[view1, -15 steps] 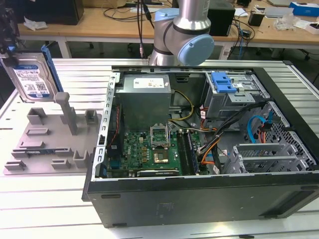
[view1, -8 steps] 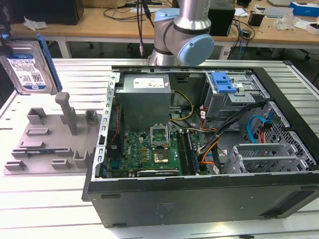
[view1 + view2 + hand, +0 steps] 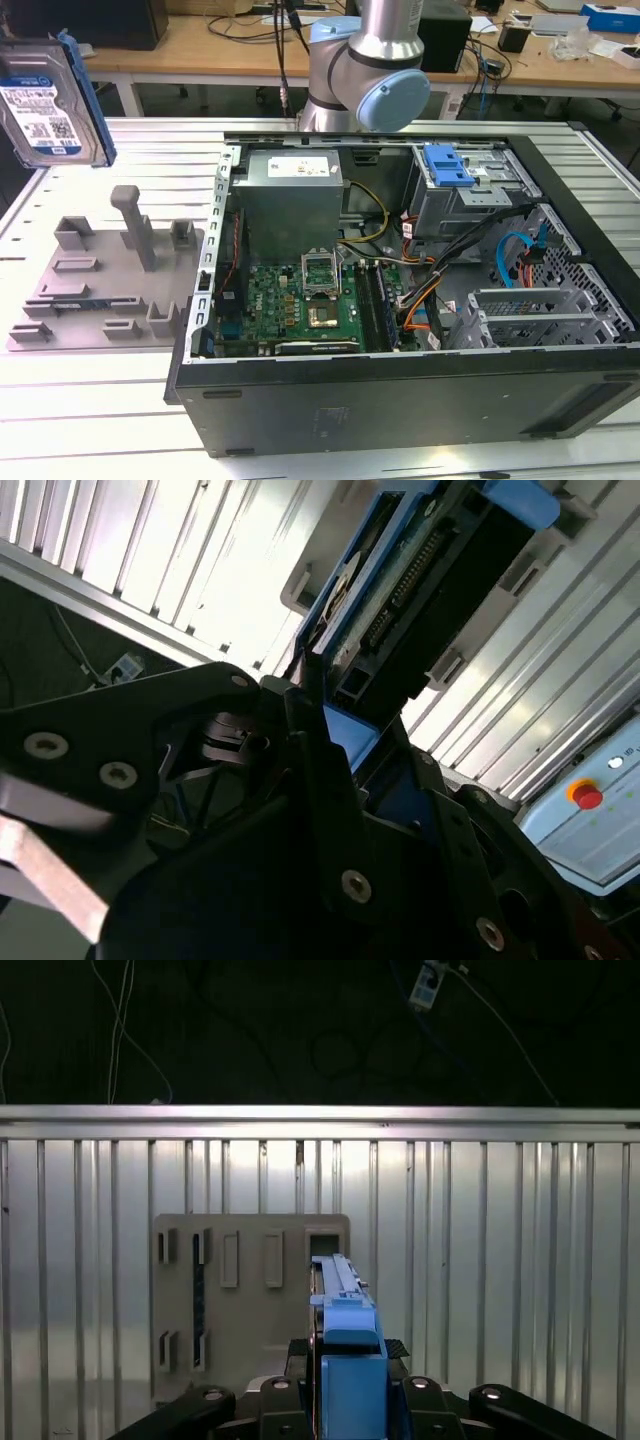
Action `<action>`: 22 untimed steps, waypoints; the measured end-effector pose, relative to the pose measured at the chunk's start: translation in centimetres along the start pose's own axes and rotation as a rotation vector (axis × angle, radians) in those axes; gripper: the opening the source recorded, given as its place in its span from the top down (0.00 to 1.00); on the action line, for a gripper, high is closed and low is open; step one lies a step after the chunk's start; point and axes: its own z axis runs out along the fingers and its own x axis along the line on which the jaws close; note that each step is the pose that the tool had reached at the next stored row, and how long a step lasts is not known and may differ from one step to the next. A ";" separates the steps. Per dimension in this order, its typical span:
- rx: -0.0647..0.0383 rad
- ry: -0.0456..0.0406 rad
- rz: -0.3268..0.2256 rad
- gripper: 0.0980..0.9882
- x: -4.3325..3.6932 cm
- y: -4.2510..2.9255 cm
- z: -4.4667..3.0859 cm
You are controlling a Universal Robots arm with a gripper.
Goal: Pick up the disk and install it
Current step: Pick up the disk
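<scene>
Raised disk [image 3: 46, 100], grey fixture [image 3: 95, 285] below it, open computer case [image 3: 400, 390] beside

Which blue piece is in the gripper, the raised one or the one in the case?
The raised disk, clamped edge-on in the gripper; the blue tab sits in the case.

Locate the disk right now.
The disk is at the exterior view's upper left, held above the grey fixture plate, left of the open computer case, clamped in the gripper.
</scene>
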 end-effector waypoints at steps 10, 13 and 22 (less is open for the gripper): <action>0.001 -0.0025 0.000 0.70 0.28 -0.45 -3.46; 0.001 -0.0025 0.000 0.70 0.59 -1.18 -3.60; 0.001 -0.0025 0.000 0.70 2.32 -4.77 -3.79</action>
